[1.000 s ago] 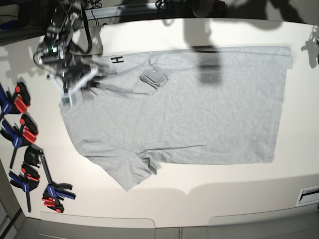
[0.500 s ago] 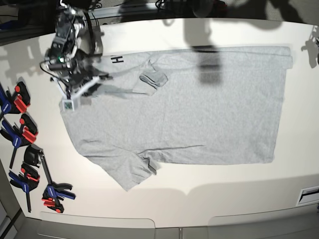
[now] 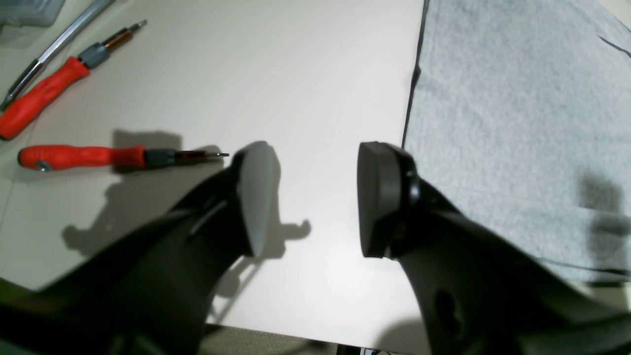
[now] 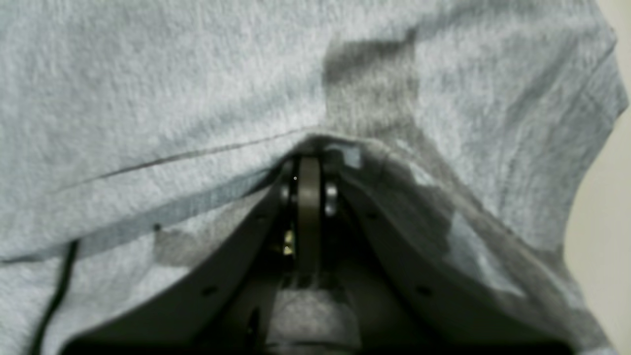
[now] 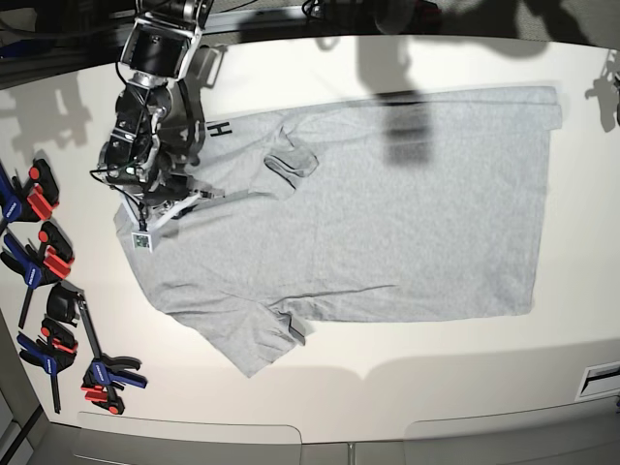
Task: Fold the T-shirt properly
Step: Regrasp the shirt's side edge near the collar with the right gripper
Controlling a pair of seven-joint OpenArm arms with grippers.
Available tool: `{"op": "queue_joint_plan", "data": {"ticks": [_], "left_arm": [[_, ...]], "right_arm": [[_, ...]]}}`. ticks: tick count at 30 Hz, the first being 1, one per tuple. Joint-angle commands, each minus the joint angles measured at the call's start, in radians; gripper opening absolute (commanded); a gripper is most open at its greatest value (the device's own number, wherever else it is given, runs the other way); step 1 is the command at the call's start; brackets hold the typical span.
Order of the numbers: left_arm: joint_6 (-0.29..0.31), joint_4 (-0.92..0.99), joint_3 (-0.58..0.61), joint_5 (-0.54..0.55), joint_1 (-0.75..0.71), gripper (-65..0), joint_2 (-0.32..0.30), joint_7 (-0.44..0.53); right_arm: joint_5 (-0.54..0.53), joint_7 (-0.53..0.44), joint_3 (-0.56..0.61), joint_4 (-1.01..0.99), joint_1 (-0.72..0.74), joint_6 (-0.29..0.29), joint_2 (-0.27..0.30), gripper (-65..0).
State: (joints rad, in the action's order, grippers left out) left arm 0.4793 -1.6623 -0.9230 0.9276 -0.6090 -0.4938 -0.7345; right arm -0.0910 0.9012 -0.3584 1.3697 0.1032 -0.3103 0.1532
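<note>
Along the left edge of the base view, several blue and red clamps (image 5: 48, 310) are lying on the white table (image 5: 407, 368). Just right of them, the right gripper (image 5: 145, 218) is holding up the shoulder end of the T-shirt (image 5: 387, 213), its fingers pinched tight on a raised ridge of the grey fabric, as the right wrist view is showing (image 4: 308, 162). A small white tag with a dark square code (image 5: 141, 241) is showing on the gripper; its marks are too small to read. Beside the arm, a black block letter "H" (image 5: 221, 128) is peeking out where the shirt's edge is turned over; no further lettering is showing. The T-shirt is lying spread flat across the middle of the table, plain side up, with 1 sleeve folded onto the chest and the other crumpled at the near edge. Farther right, the left gripper (image 3: 313, 197) is hovering over bare table just beside the shirt's hem, jaws standing partly open and holding nothing, with 2 red-handled screwdrivers (image 3: 88, 157) lying nearby.
</note>
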Motion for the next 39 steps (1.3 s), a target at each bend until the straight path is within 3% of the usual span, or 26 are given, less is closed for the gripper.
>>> {"op": "queue_joint_plan", "data": {"ticks": [1,4,8,13,20,23,31,35,39], "left_arm": [[0.004,-0.013,-0.011,0.016,-0.003,-38.8,-0.022,0.017],[0.004,-0.013,-0.006,0.035,-0.003,-40.6,-0.018,0.032],[0.046,-0.013,0.111,0.05,0.0,-53.2,-0.016,0.045],[0.045,-0.013,0.266,-0.061,0.042,-65.0,-0.016,0.084],[0.045,-0.013,0.384,-0.072,0.097,-65.0,-0.016,0.07],[0.044,-0.013,0.452,-0.132,0.097,-65.0,-0.016,0.089],[-0.128,0.012,0.562,-0.319,0.097,-65.0,-0.016,0.162],[-0.132,0.138,0.567,-0.317,0.109,-65.0,-0.008,0.231],[-0.132,0.304,0.566,-0.318,0.157,-65.0,-0.006,0.227]], "right_arm": [[-0.026,0.014,-0.006,0.013,0.016,0.005,0.01,-65.0],[-0.051,0.039,-0.016,0.019,0.016,0.004,0.01,-65.0],[-0.05,0.038,-0.015,0.019,0.016,0.003,0.01,-65.0],[-0.056,0.023,-0.015,0.022,0.016,0.004,0.011,-65.0],[-0.103,0.04,-0.015,0.108,0.016,0.003,0.01,-65.0],[-0.104,0.067,-0.015,0.144,0.016,0.003,0.01,-65.0],[-0.116,0.113,-0.015,0.192,-0.003,0.003,0.01,-65.0],[-0.121,0.111,-0.015,0.282,-0.072,0.003,0.01,-65.0],[-0.102,0.109,-0.015,0.35,-0.151,0.003,0.011,-65.0]]}}
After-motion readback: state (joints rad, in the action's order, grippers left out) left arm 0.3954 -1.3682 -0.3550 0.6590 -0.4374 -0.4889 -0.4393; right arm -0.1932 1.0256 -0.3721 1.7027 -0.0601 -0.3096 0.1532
